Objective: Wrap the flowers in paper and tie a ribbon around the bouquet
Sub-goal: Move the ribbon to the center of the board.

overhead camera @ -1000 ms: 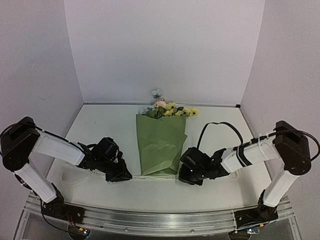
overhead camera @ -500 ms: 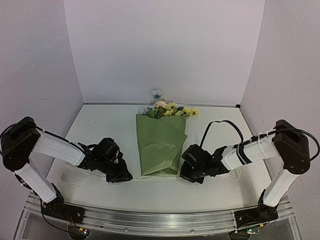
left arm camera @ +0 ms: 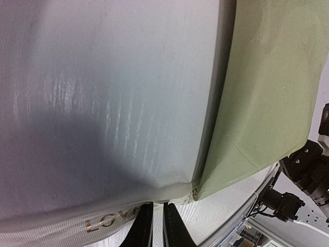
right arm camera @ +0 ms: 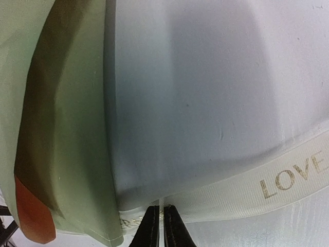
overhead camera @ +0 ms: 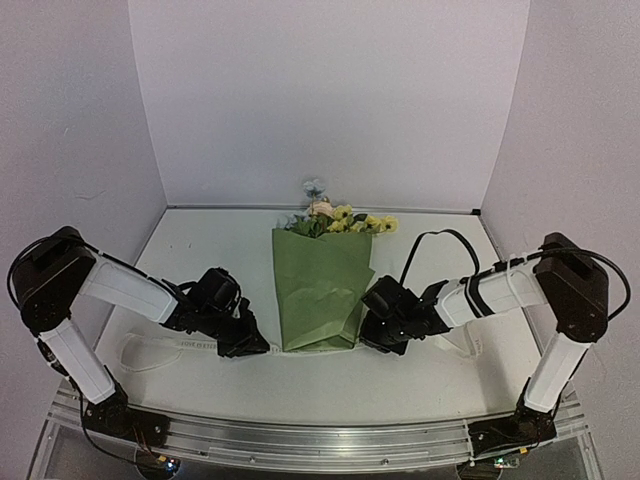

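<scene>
If either side tugs harder, we judge the ribbon (left arm camera: pixel 110 222) could slide out from under the bouquet (overhead camera: pixel 320 285) lying mid-way across the tabletop (overhead camera: pixel 220 250). We see the left fingers (left arm camera: pixel 142 231) all but closed, pinching the ribbon just left of the bouquet's near end; the right fingers (right arm camera: pixel 150 230) pinch it likewise on the right.

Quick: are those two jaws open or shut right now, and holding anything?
Left gripper: jaws shut on the ribbon.
Right gripper: jaws shut on the ribbon.
</scene>
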Robot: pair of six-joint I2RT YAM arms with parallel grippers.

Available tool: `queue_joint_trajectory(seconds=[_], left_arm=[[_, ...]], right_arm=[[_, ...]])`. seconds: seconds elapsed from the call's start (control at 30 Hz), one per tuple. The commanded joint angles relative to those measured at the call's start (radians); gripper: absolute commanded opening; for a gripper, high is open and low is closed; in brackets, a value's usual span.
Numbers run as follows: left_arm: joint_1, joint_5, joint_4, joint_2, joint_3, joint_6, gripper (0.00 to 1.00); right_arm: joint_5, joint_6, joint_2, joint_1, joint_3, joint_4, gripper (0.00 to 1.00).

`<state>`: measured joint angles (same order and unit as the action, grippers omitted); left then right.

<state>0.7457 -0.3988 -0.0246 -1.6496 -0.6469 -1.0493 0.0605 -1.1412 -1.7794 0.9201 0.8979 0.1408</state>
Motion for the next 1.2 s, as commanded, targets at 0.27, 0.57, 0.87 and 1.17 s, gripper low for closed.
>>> queue_joint_trajectory(seconds=[0.27,0.57,0.87,1.17], left_arm=[[-0.056,0.097,0.185,-0.109,-0.007,0.065,0.09],[-0.156,0.100,0.239,-0.167,-0.124,0.161,0.09],[-0.202,0.040,0.223,-0.294,-0.271,0.177,0.07],[-0.215,0.021,0.212,-0.356,-0.345,0.176,0.07]], right_arm=[[-0.023,0.048,-0.073,-0.081,0.017,0.128,0.06],[-0.061,0.052,-0.101,-0.158,0.045,0.109,0.07],[-0.137,0.060,-0.147,-0.261,0.133,0.104,0.06],[-0.112,0.158,-0.108,-0.321,0.265,0.203,0.14]])
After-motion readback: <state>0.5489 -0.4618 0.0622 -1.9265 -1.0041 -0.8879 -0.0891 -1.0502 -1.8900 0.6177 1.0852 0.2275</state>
